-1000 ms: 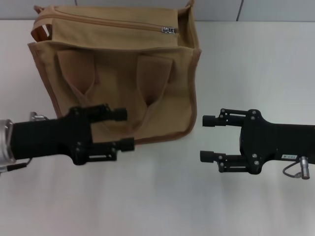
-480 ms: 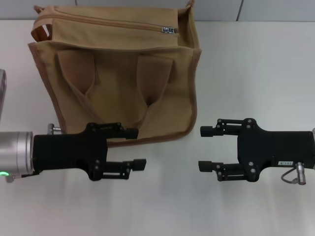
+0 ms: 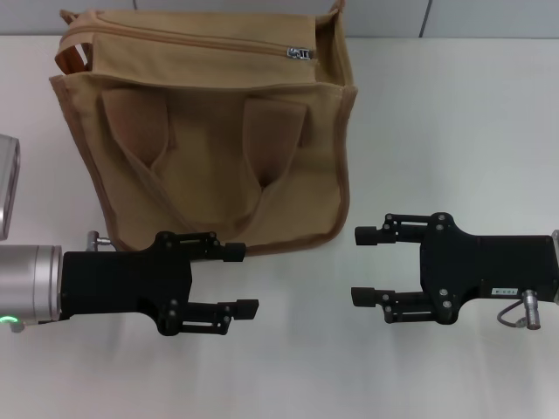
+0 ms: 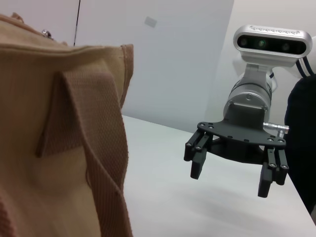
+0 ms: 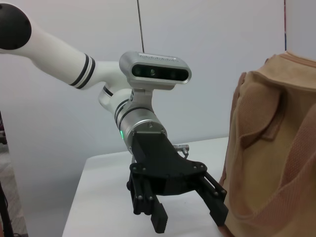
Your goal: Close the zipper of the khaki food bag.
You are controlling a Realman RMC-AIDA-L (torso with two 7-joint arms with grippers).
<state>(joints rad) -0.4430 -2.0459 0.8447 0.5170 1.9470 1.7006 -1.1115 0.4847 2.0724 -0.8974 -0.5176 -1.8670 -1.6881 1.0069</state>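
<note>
The khaki food bag (image 3: 210, 148) stands at the back left of the white table, its front pocket and two loop handles facing me. The zipper (image 3: 188, 38) runs across its top panel, with the silver slider (image 3: 300, 54) near the right end. My left gripper (image 3: 243, 279) is open and empty, just in front of the bag's lower front edge and apart from it. My right gripper (image 3: 361, 265) is open and empty, to the right of the bag's front corner. The left wrist view shows the bag (image 4: 54, 148) and the right gripper (image 4: 229, 180). The right wrist view shows the bag (image 5: 276, 148) and the left gripper (image 5: 190, 219).
The white table (image 3: 454, 131) stretches bare to the right of the bag and between the grippers. A pale wall (image 3: 489, 17) runs along the back edge. The left arm's silver wrist (image 3: 26, 284) sits at the left edge.
My left gripper has come down toward the table top and a little to the right. The right gripper has shifted slightly nearer. The bag has not moved.
</note>
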